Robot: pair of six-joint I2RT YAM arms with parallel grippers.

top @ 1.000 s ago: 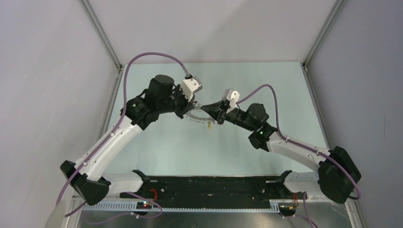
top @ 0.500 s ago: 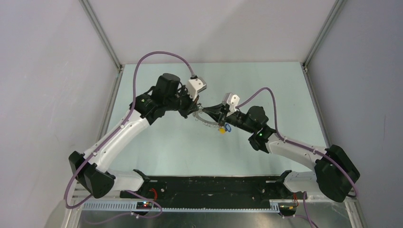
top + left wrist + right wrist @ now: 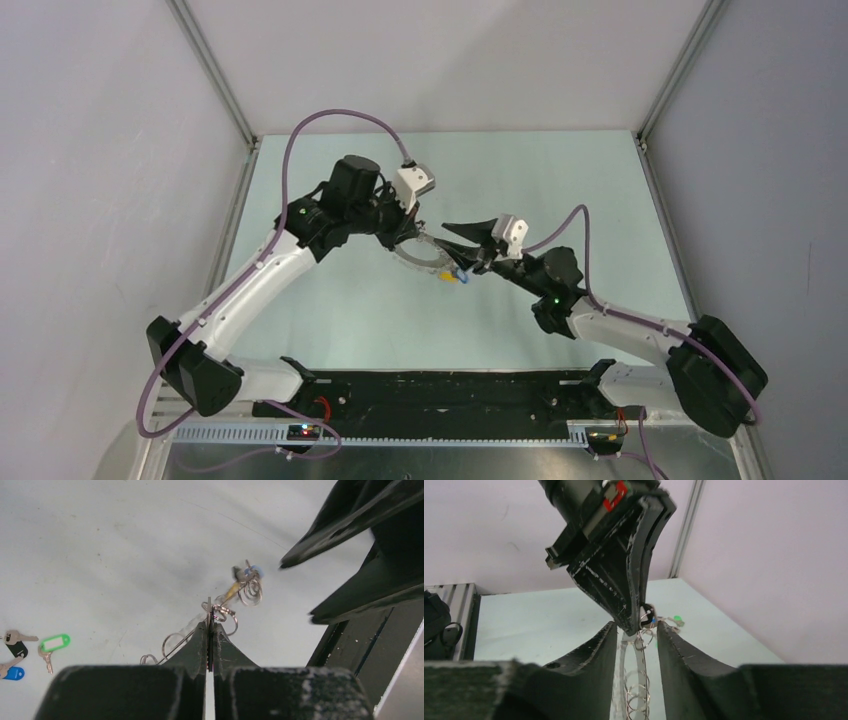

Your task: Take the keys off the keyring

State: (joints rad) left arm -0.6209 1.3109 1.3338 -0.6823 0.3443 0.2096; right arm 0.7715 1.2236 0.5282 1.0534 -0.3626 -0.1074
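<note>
While three keys (image 3: pixel 54 643) lie freed on the table (image 3: pixel 110 535), my left gripper (image 3: pixel 210 630) pinches the ring (image 3: pixel 418 263); the right gripper (image 3: pixel 636 628) gapes beside it, at least two left.

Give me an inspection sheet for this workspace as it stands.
Surface: pale green table, faint scuffs.
Job's things: keyring carries a yellow-tagged key and a blue-tagged key; green-tagged key, black-tagged key and loose blue-tagged key lie on the table.
Clutter: nothing seen.
Grippers: left gripper jaws shut on keyring; right gripper jaws open, beside it.
Cables: purple cables arch over both arms, unsnagged.
Surroundings: grey walls, metal frame posts.
</note>
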